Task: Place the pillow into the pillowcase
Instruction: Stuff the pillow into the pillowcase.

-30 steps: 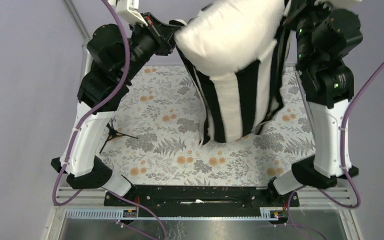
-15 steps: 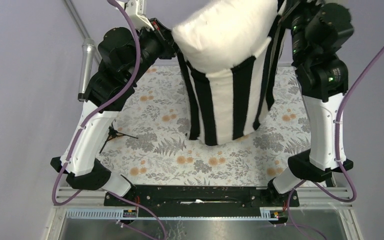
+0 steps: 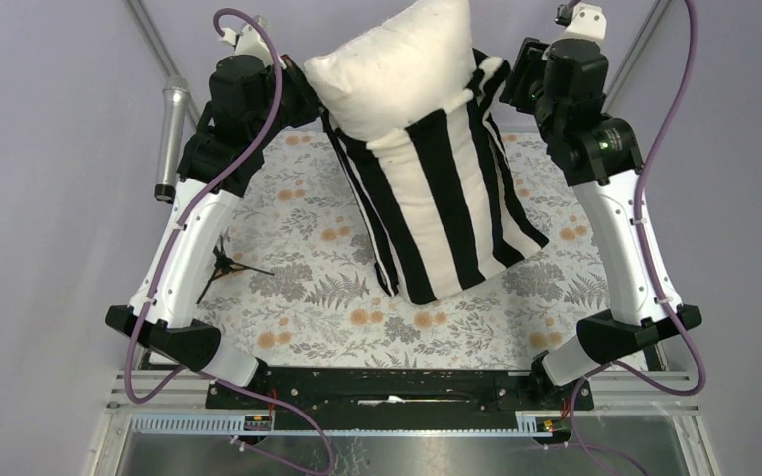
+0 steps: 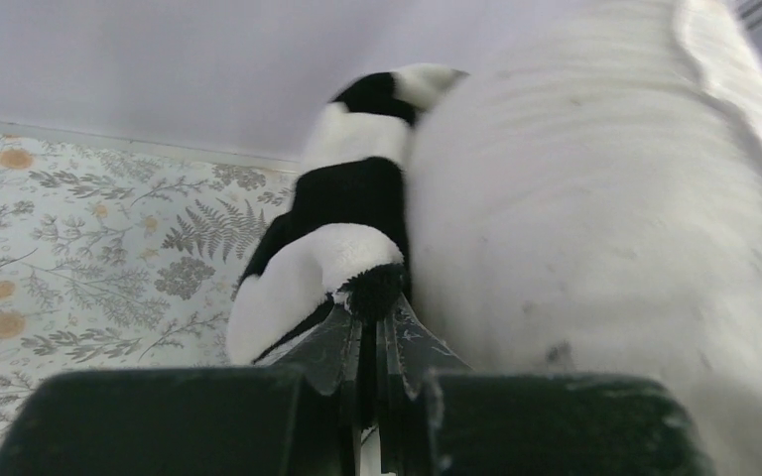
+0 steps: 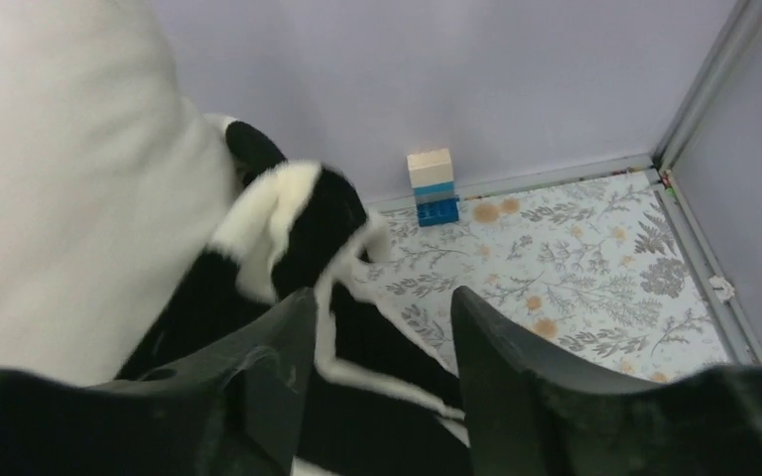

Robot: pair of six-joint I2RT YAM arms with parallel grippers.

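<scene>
Lilac-walled cell, floral cover over the desk (image 3: 308, 288). Status:

- pillow (image 3: 397, 69): mid-desk, toward the far side, roughly upright and tipped left. Lower part is inside the pillowcase (image 3: 446, 198), and the bare top bulges out above the hem. I'd call it a bit over half inserted.
- The pillowcase's closed end looks to be resting on the desk on the near side. Can't confirm contact.
- left end effector (image 4: 372, 337): fingers together, clamped on the striped hem at the left of the opening. The pillow presses in right beside it.
- right end effector (image 5: 382, 302): fingers apart, nothing pinched. The right-side hem sags just ahead of them, with a loose white edge running across the gap.

Handling, my read:
- The pillow is light, soft and springy. It squashes rather than slides, and cloth on cloth will drag and bunch.
- The case is limp with no shape of its own, so the opening collapses on the unheld side.
- Best hold is the hem at the opening's corners, case layer only. Pinching the pillow cover along with it would block the insertion.
- The right side needs a hold on its hem before any lift or shake.

Outward: small stacked block (image 5: 431, 183) at the far wall, small black item (image 3: 226, 266) on the left of the desk. Both are well apart from the work.
</scene>
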